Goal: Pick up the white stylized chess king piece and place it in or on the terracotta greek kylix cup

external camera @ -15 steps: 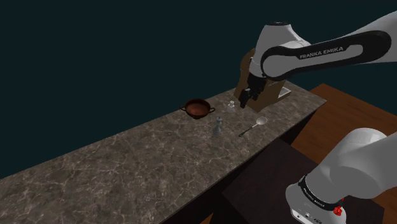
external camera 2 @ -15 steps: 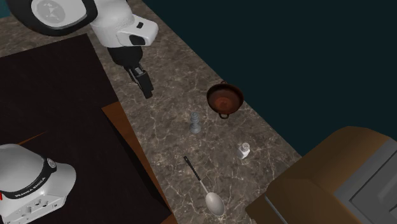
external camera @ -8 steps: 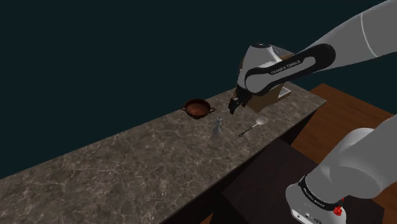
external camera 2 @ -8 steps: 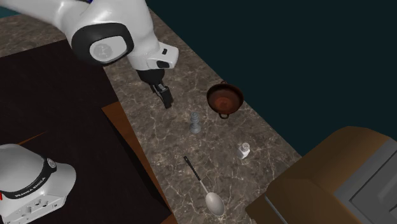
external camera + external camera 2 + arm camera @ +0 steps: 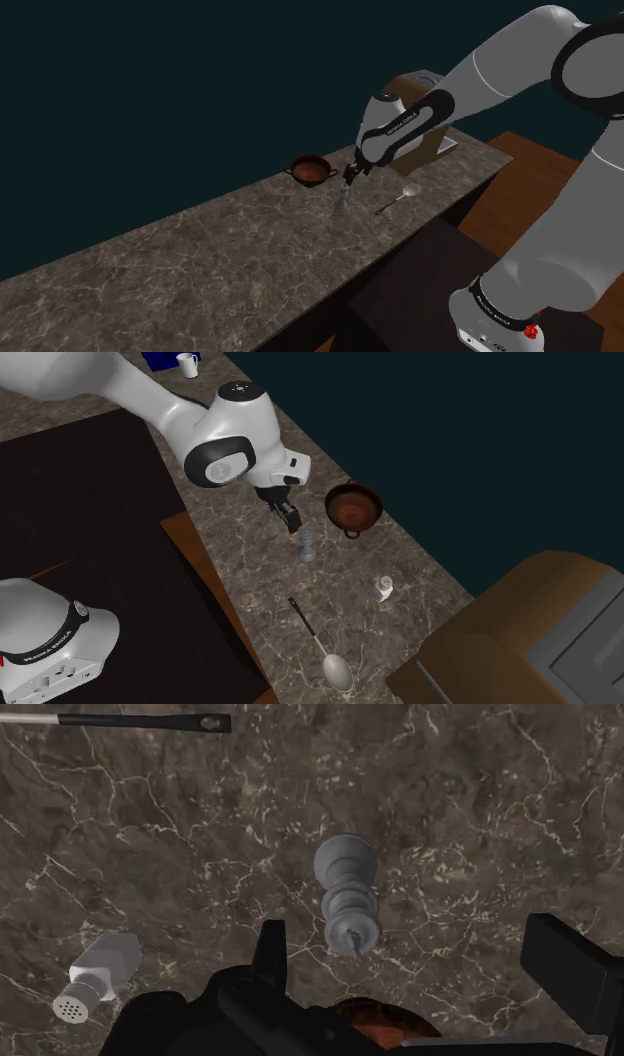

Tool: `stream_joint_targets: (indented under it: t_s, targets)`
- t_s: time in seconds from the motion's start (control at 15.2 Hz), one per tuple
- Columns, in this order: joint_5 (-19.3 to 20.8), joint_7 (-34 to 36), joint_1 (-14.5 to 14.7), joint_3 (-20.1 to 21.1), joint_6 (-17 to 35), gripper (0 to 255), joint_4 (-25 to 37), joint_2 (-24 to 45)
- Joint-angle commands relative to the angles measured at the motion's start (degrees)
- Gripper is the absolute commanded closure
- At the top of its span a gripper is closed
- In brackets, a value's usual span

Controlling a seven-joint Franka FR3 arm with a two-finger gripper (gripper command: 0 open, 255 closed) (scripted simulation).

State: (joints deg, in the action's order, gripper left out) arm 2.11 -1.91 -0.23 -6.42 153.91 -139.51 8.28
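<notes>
I have my gripper spread open above the pale grey chess king, upright on the marble counter near the terracotta kylix; it looks light, rigid, smooth and tippy, so I'd pinch its ribbed waist.

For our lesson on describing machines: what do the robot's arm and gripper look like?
The arm has rounded white links and dark joints; a black band carries pale lettering. The gripper is all black, with two fingers. The base shows a red button.
</notes>
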Motion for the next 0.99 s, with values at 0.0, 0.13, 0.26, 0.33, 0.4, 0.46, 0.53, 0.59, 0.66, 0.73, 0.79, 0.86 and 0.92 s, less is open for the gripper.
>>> stream_joint_targets:
  t_s: [0.0,0.13,0.26,0.33,0.4,0.46,0.53,0.59,0.66,0.73,0.79,0.86,0.92]
  targets:
    - [-1.1,-0.9,-0.4,0.2,2.9,0,2.7,5.0]
    - [-2.0,-1.5,-1.0,0.6,5.3,0,5.6,9.7]
    - [-2.8,-2.0,-1.6,1.1,7.3,0,8.8,14.4]
    - [-2.8,-1.9,-1.6,1.1,7.4,0,8.9,14.6]
    - [-2.9,-2.0,-1.7,1.2,7.9,0,9.2,15.4]
    - [-3.0,-2.1,-1.8,1.3,8.5,0,9.5,16.2]
    - [-3.1,-2.2,-1.9,1.4,9.0,0,9.7,17.0]
    - [-3.2,-2.2,-2.0,1.5,9.5,0,10.1,17.9]
    - [-3.3,-2.3,-2.1,1.6,10.1,0,10.4,18.7]
    - [-3.3,-2.4,-2.2,1.7,10.6,0,10.7,19.5]
    - [-3.5,-2.5,-2.4,1.9,11.3,0,11.2,20.9]
    - [-3.5,-2.4,-2.4,1.9,11.4,0,11.2,20.9]
    - [-3.5,-2.4,-2.4,1.9,11.3,0,11.2,20.9]
